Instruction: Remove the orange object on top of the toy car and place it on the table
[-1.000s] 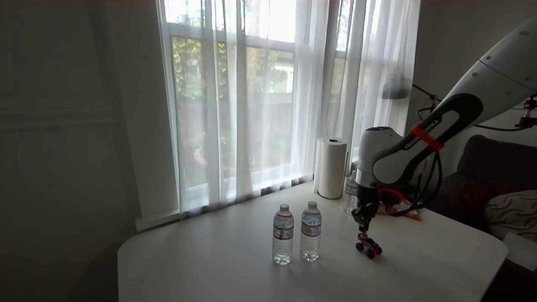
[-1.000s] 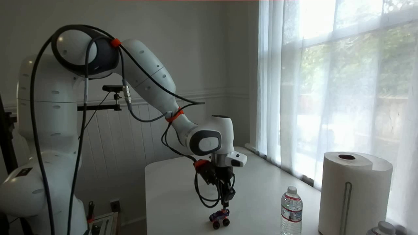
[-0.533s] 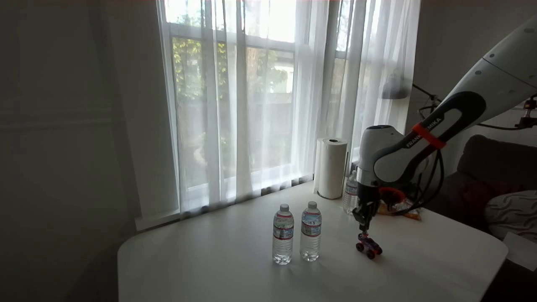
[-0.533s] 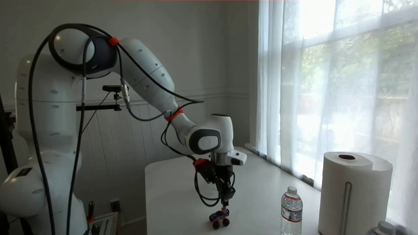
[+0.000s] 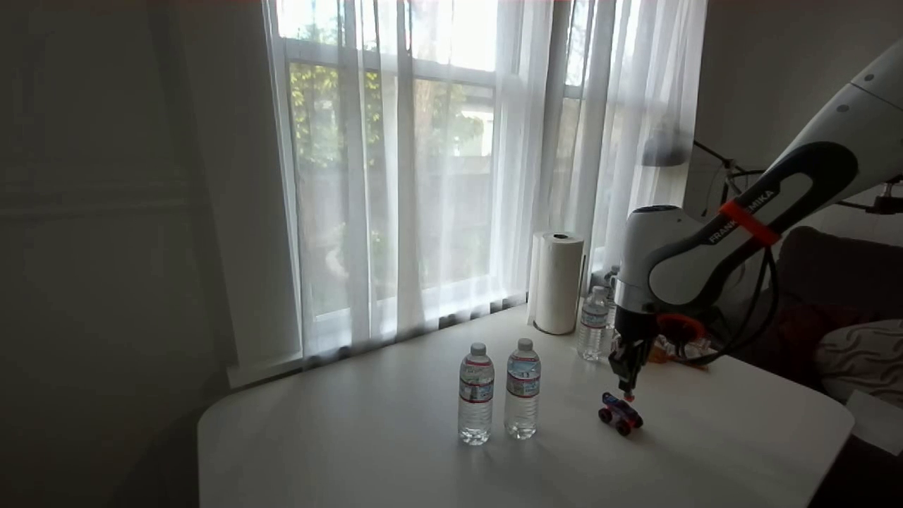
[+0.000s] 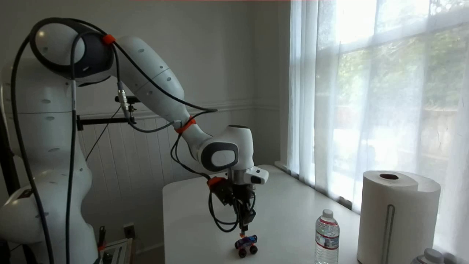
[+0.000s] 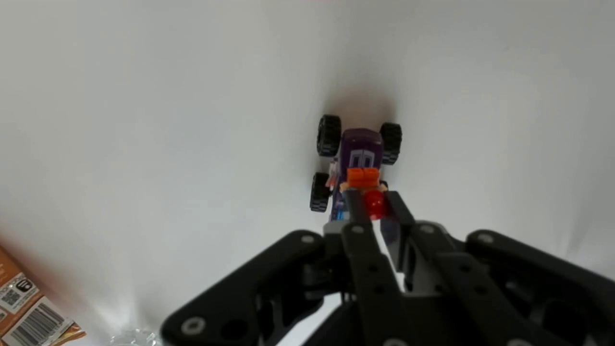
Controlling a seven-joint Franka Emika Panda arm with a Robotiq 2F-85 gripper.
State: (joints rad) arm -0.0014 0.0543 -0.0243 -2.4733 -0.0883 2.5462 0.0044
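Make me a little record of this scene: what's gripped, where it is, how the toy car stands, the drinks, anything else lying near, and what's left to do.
Grasp: gripper closed on the orange object
Position: over the toy car; whether the two touch is unclear
Stance: toy car upright on its wheels on the white table
Drinks: two water bottles upright side by side; another water bottle near the paper towel roll
Nearby: orange packet, cut off by the wrist view's edge
Left to do: set the orange object on the white table
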